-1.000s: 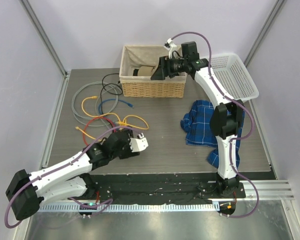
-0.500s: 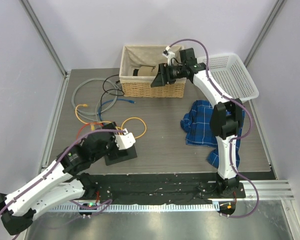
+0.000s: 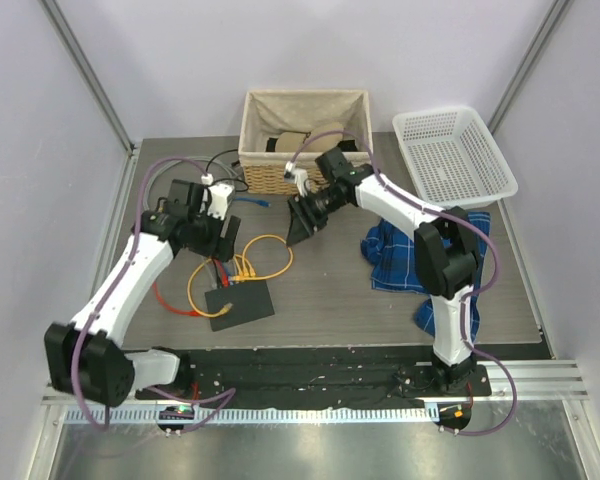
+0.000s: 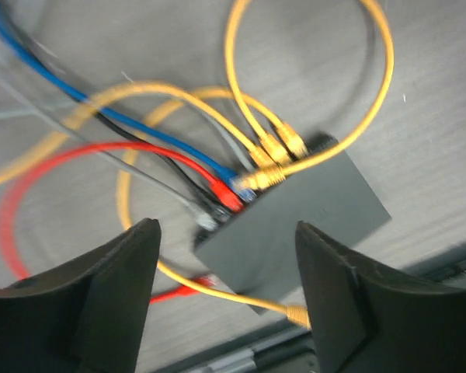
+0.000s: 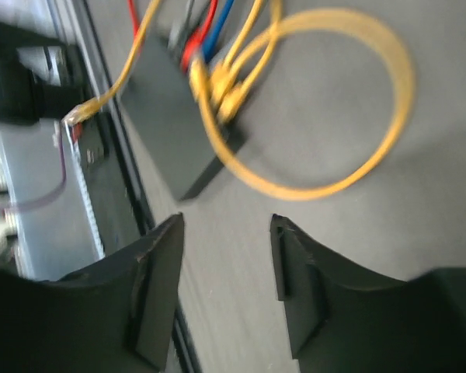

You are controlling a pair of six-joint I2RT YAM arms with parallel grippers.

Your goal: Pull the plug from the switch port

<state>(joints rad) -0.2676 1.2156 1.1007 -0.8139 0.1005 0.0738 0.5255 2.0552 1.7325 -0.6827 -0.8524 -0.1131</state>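
Left gripper [image 4: 225,233] is hovering over the table [image 3: 320,305], pointing down at the cable tangle. My jaws there are standing apart, not clamped on anything. Its fingers [image 4: 101,295] are framing the switch [image 4: 311,214] in the left wrist view without touching it.

Grey cable [image 3: 158,180] and black cable [image 3: 218,160] are coiling at the back left of the table. Red cable [image 3: 168,297] is looping out toward the left edge.

The switch is lying flat on the table near the front edge, between my two arms and closer to the left one. Its socket edge is facing away from my bases. Plugs are sitting side by side in that edge: a cluster of yellow plugs [image 4: 264,152], then a blue plug [image 4: 245,186], a red plug [image 4: 228,200] and a grey plug [image 4: 206,219]. Both wrist views are blurring, so I can't tell how deep each one is seated. A loose yellow connector [image 4: 297,315] is lying over the switch, unplugged. A yellow cable loop [image 3: 272,255] is lying just right of the plugs.

Right gripper [image 3: 302,228] is hanging above the table, right of that loop and apart from the switch, aiming down toward it. Jaws are apart and gripping nothing.

Behind it, a wicker basket [image 3: 305,175] is standing at the back. A blue plaid cloth [image 3: 400,250] is lying by my right arm. A white plastic basket [image 3: 455,150] is sitting at the back right corner.
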